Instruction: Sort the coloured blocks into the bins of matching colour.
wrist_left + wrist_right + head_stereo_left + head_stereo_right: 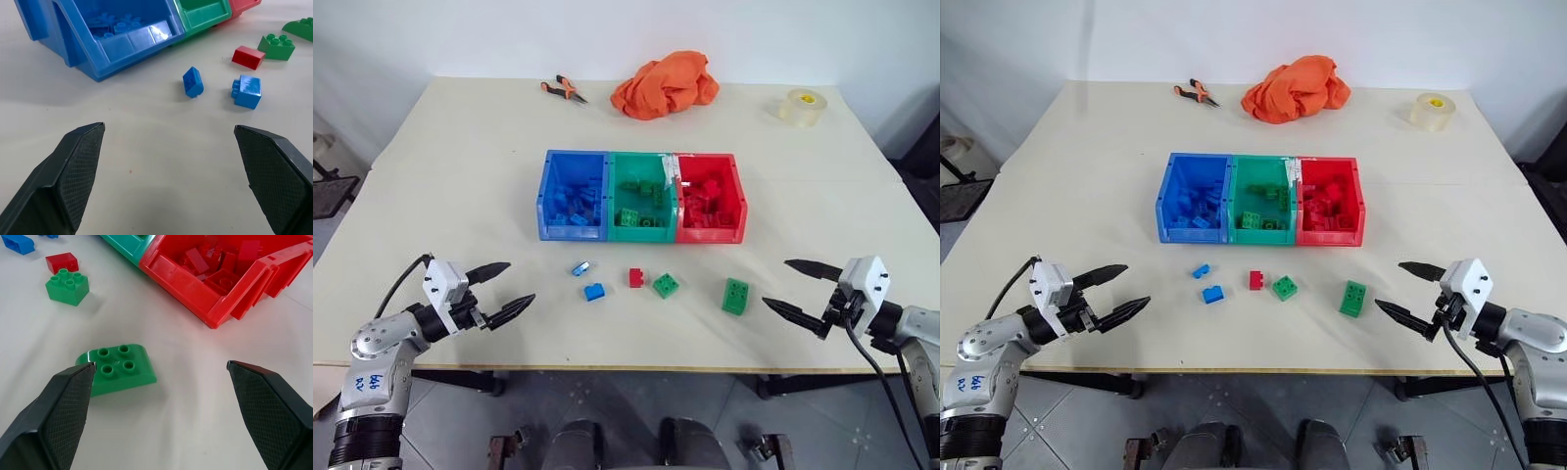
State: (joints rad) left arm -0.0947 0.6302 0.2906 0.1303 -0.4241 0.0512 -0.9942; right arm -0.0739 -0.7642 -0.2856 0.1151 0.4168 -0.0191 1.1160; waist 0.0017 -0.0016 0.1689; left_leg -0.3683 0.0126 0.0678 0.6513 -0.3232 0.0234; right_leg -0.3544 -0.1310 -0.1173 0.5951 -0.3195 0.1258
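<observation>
Left hand: the left hand [499, 290] hovered over the near left part of the counter [460, 186], its two black fingers spread wide with nothing between them, pointing toward the loose blocks.
Pliers: orange-handled pliers [562, 90] lay at the far edge of the counter, left of the cloth.
Blue bin: the blue bin [574, 195] formed the left end of the joined row at mid-counter and held a heap of blue blocks.
Blue blocks: a small blue block [580, 267] lay on its side just in front of the blue bin; a second blue block [594, 292] sat just beside it, a little nearer the robot.
Orange cloth: a crumpled orange cloth [666, 84] sat at the far side of the counter, behind the bins.
Green bin: the green bin [642, 197] sat in the middle of the row with green blocks inside.
Red block: a small red block [635, 278] lay in front of the green bin.
Green blocks: a green studded block [666, 285] sat just beside the red one; the larger green block [737, 295] lay apart, further right.
Red bin: the red bin [710, 198] closed the row's right end, holding red blocks.
Tape roll: a roll of clear tape [801, 107] stood at the far right.
Right hand: the right hand [795, 288] hovered right of the larger green block, fingers wide apart and empty.
</observation>
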